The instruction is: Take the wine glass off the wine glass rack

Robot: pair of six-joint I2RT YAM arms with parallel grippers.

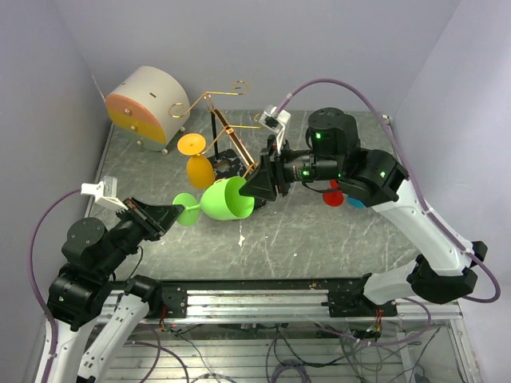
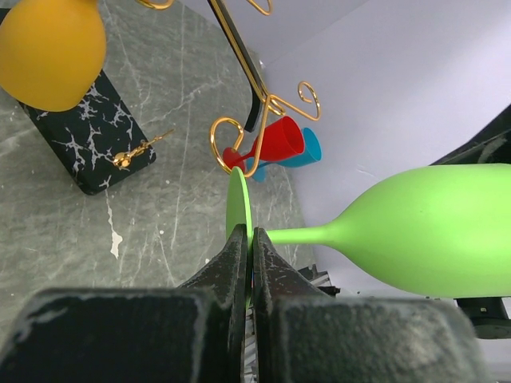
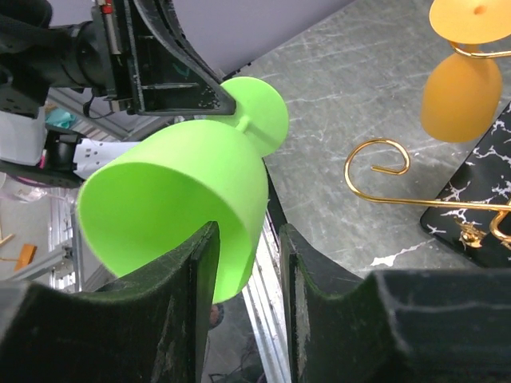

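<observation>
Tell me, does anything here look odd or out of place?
Yes: the green wine glass hangs sideways in mid-air, off the gold rack. The left pincer pinches its foot; the right pincer straddles the bowl's rim.

no readable text, labels or numbers anywhere.

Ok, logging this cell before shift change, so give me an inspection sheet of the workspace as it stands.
Surface: grey marbled table, one white fleck.
Job's things: green wine glass off the wine glass rack, held sideways; orange wine glass hangs on it.
Clutter: round beige-and-orange box; red and blue glasses right of the rack.
Grippers: left gripper shut on the green foot; right gripper over the bowl rim.
Cables: purple cable looped on each arm.
Surroundings: plain lilac walls.
</observation>
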